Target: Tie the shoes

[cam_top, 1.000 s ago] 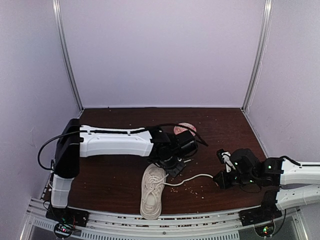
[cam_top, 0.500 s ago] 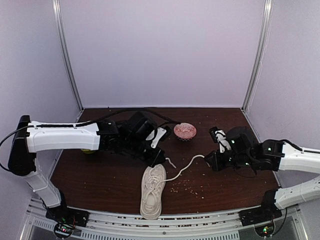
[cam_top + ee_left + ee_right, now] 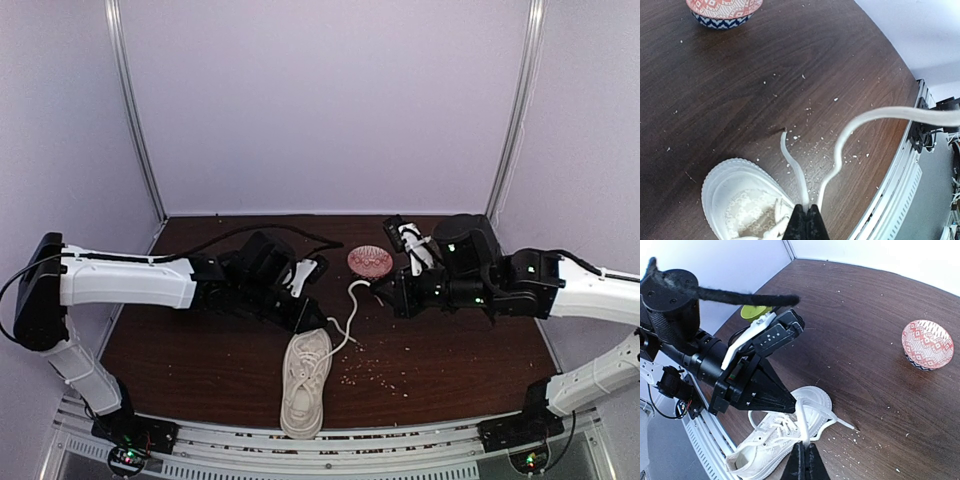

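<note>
The cream sneaker [image 3: 303,385] lies on the dark table near the front edge, toe toward the back; it also shows in the right wrist view [image 3: 771,436]. My left gripper [image 3: 312,321] sits just above its toe and is shut on a white lace [image 3: 842,145], with two strands running out of the jaws [image 3: 806,209]. My right gripper [image 3: 380,292] is behind and to the right of the shoe. It is shut on a lace strand [image 3: 803,420] held up above the toe. A lace [image 3: 346,322] runs from the shoe up toward it.
A small red-patterned bowl [image 3: 370,262] stands behind the shoe, close to the right gripper, and shows in the wrist views [image 3: 927,344] [image 3: 724,11]. A yellow-green object [image 3: 754,312] lies behind the left arm. Crumbs [image 3: 378,375] are scattered right of the shoe.
My right gripper has moved left and toward the back with the lace, drawing it up from the table. My left arm swung left and back, its gripper now at the toe.
</note>
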